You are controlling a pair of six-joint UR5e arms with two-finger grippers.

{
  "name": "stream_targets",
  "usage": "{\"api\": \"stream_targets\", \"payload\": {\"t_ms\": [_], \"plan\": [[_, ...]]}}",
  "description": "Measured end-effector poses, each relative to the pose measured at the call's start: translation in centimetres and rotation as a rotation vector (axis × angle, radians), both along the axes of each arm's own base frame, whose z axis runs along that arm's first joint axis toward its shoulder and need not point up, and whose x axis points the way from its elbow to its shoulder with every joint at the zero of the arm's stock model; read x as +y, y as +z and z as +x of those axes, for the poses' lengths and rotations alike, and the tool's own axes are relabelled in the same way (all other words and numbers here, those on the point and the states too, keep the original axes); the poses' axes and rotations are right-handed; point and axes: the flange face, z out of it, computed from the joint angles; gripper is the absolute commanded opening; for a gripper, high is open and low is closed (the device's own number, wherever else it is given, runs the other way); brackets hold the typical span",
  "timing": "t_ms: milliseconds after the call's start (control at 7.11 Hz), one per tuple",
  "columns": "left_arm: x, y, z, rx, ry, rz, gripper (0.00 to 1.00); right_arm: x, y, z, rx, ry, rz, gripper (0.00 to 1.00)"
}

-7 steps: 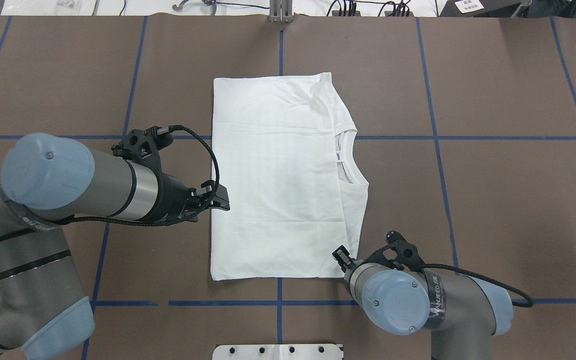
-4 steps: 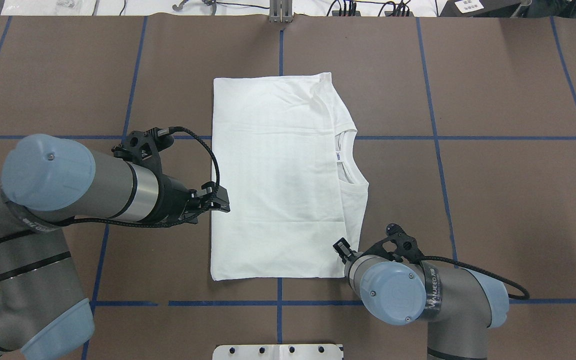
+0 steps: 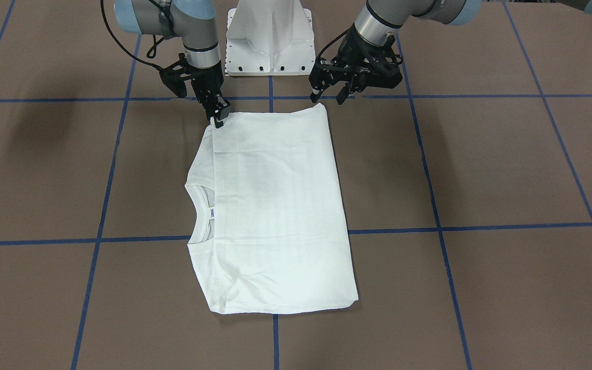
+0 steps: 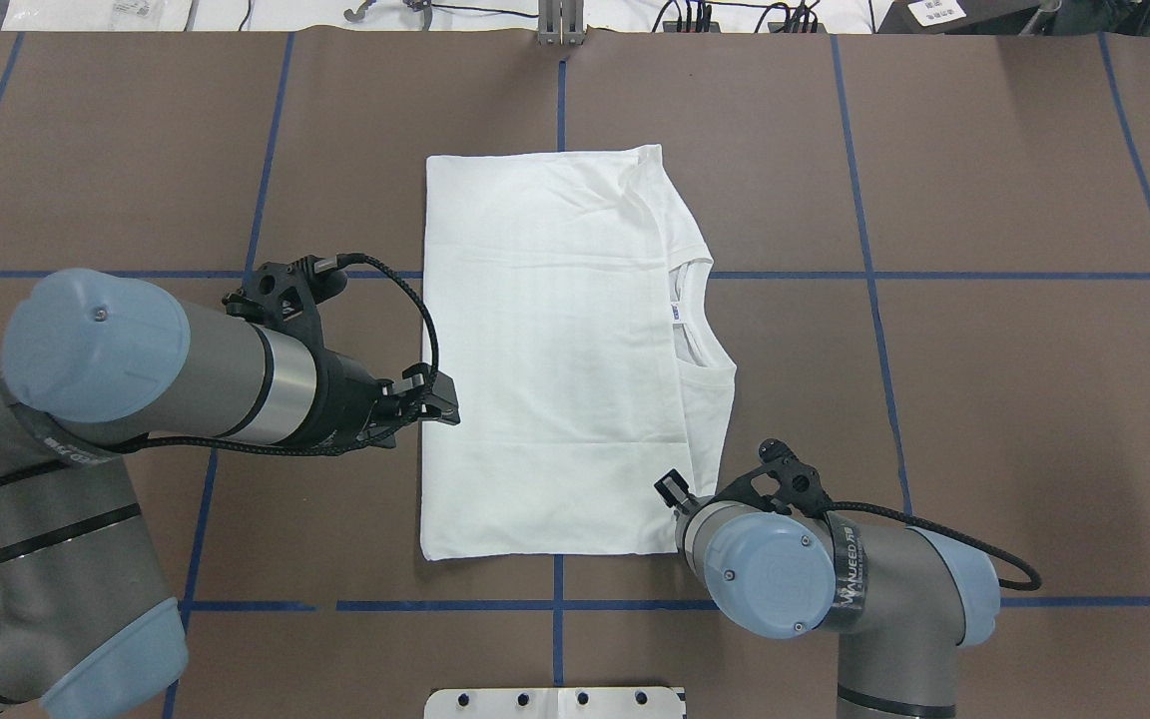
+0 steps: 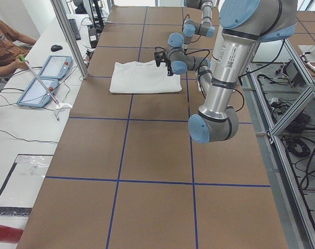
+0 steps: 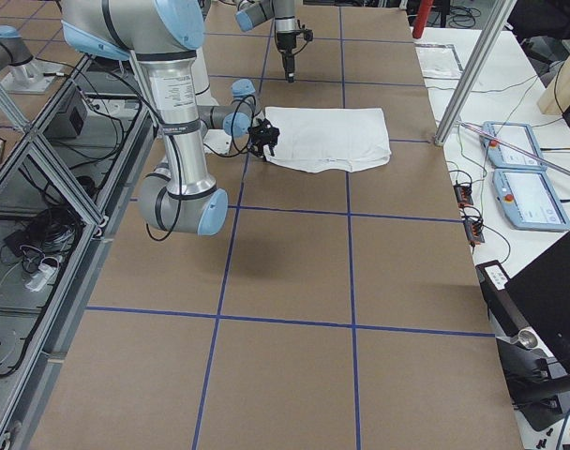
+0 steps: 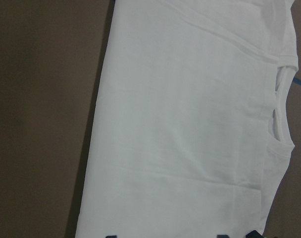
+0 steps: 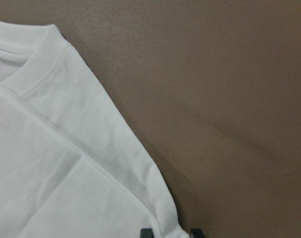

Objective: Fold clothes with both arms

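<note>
Over on the left, the left hand point(image 4: 438, 399) hovers with fingers spread at the folded T-shirt's point(image 4: 555, 350) edge. Mid-tabletop point(image 4: 984, 399) lies the shirt; the right hand point(image 3: 218, 117) meets its near-right corner, whether pinching I cannot tell.

Four room views, two wrist close-ups above T-shirt point(image 4: 555, 350)
</note>
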Motion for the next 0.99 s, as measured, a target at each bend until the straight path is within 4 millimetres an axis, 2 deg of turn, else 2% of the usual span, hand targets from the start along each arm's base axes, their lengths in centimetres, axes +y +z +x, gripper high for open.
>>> {"api": "stream_targets", "payload": {"t_ms": [281,422,563,704,844,985], "plan": [[0.2,-0.1,0.1,0.002,0.001,-0.008,0.75,-0.1,-0.2,0.3,-0.002,-0.001,-0.001,0.0],[1.2,0.0,1.0,0.006,0.004,-0.053,0.74,-0.1,-0.5,0.5,-0.007,0.0,0.0,0.0],[3.7,0.5,3.0,-0.001,0.005,-0.134,0.73,0.0,-1.0,0.8,-0.016,-0.001,0.0,0.0],[6.8,1.8,5.1,-0.027,-0.003,-0.189,0.72,0.0,-1.4,1.2,-0.022,-0.003,-0.002,0.0],[8.7,3.3,6.4,-0.058,-0.011,-0.207,0.72,0.0,-1.5,1.5,-0.025,-0.003,-0.003,0.0],[9.6,4.6,7.1,-0.084,-0.015,-0.212,0.72,0.1,-1.7,1.7,-0.027,-0.003,-0.003,0.0]]}}
